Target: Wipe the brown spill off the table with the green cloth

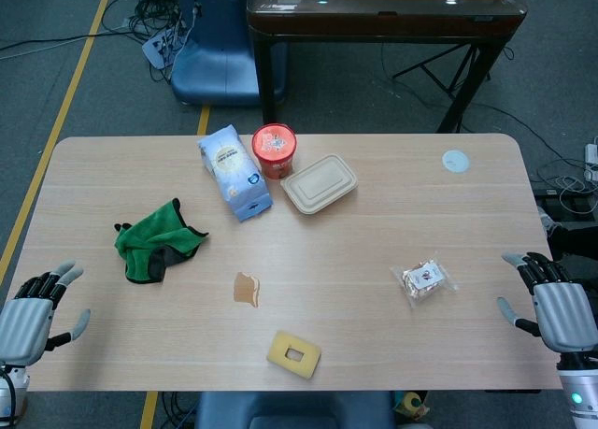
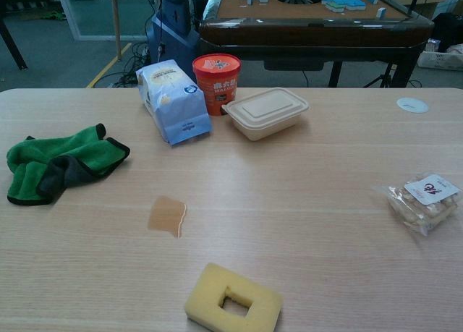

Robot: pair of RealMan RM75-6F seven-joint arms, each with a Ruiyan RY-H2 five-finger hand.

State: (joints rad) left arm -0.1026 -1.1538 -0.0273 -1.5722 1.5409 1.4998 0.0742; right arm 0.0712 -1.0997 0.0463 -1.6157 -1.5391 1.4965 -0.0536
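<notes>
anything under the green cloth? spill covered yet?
No. The brown spill lies bare on the table, apart from the green cloth. What lies beneath the crumpled cloth itself is hidden.

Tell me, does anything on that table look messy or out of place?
Yes: a small brown spill sits on the bare table, between the crumpled green cloth and the yellow sponge. The blue-white bag also lies flat rather than standing.

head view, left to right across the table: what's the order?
left hand → green cloth → blue bag → brown spill → red cup → yellow sponge → beige lidded container → snack packet → white disc → right hand
</notes>
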